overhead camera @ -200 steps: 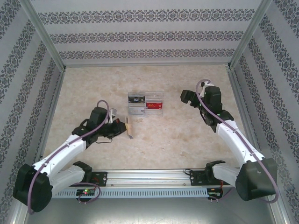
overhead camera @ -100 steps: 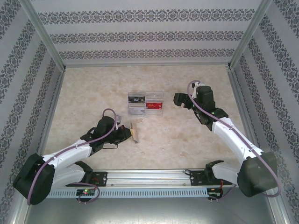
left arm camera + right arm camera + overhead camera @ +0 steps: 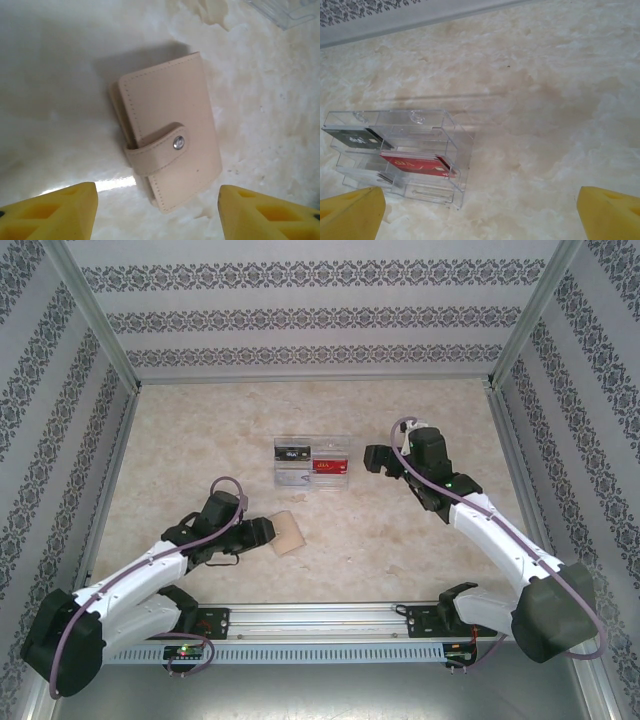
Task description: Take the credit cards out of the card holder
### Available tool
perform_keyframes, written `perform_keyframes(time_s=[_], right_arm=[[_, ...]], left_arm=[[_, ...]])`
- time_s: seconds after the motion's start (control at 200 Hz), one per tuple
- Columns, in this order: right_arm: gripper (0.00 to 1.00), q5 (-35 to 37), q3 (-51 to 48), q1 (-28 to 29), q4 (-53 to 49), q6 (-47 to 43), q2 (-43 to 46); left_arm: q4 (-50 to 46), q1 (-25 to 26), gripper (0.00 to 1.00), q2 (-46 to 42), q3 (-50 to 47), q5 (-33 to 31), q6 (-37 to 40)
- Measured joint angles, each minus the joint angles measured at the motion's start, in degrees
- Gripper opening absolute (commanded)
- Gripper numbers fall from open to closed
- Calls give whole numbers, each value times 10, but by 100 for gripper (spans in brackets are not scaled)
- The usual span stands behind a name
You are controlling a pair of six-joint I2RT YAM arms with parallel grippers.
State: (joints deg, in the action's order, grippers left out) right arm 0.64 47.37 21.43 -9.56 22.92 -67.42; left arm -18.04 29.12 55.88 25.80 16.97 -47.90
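Observation:
The clear card holder (image 3: 312, 478) stands mid-table and has a black card (image 3: 293, 451) and a red card (image 3: 331, 466) in its slots. In the right wrist view, the holder (image 3: 462, 145) lies ahead and to the left, with the black card (image 3: 352, 137) above the red card (image 3: 415, 164). My right gripper (image 3: 375, 458) is open just right of the holder, its jaws (image 3: 480, 215) empty. A tan stitched case with a snap strap (image 3: 287, 532) (image 3: 170, 135) lies flat on the table. My left gripper (image 3: 262, 530) (image 3: 157, 207) is open around its near end, both fingers clear of it.
Patterned walls and metal frame posts (image 3: 100, 350) enclose the marble tabletop (image 3: 200, 450). A corner of the holder (image 3: 287, 12) shows at the top right of the left wrist view. The rail with the arm bases (image 3: 320, 620) runs along the near edge.
My left gripper opened and let go of the tan case, which went from on edge to flat on the table. My right gripper moved left, closer to the holder.

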Motion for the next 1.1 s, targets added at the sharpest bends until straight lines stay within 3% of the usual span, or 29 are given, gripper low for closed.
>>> perform_keyframes(time_s=[0.345, 0.59, 1.099], right_arm=[[98, 28, 20, 95, -41, 2, -11], [98, 28, 19, 107, -44, 13, -20], [98, 14, -5, 130, -49, 43, -22]], left_arm=[[-113, 26, 42, 111, 138, -57, -3], [-190, 111, 41, 199, 231, -121, -41], [-245, 133, 41, 347, 305, -160, -58]])
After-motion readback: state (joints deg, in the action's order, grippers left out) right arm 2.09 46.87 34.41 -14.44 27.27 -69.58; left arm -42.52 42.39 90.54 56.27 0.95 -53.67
